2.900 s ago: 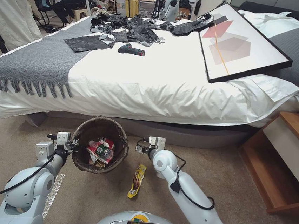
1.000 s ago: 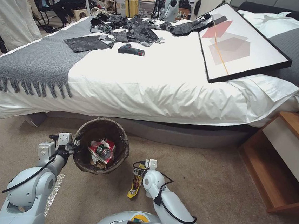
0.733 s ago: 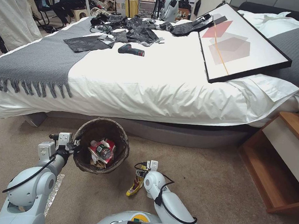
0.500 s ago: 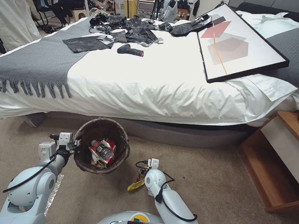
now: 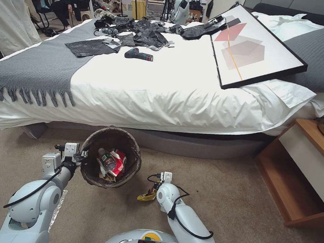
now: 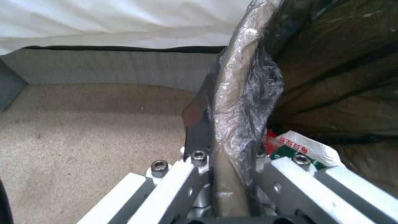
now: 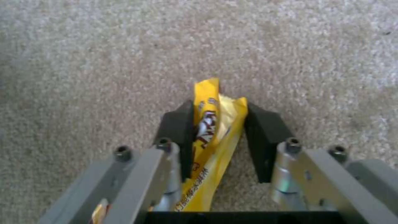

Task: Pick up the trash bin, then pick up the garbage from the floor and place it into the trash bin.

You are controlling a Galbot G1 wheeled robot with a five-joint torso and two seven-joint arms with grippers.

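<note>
One trash bin [image 5: 110, 158], bag-lined and holding several wrappers, hangs by its rim from the left gripper [image 5: 80, 155], whose fingers are clamped on it. The right gripper [image 7: 215, 130] pinches one yellow snack wrapper [image 7: 211, 124] just above the beige carpet [image 5: 220, 188], near the bin, beside a white bed [image 5: 165, 91] and a wooden nightstand [image 5: 310, 170].

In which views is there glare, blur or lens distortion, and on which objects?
Head view: wide-angle bending curves the bed edge; everything sharp. Left wrist view: soft focus; glare on the bag film over the trash bin rim clamped by the left gripper. Right wrist view: carpet blurred; the yellow wrapper in the right gripper is clearer.
</note>
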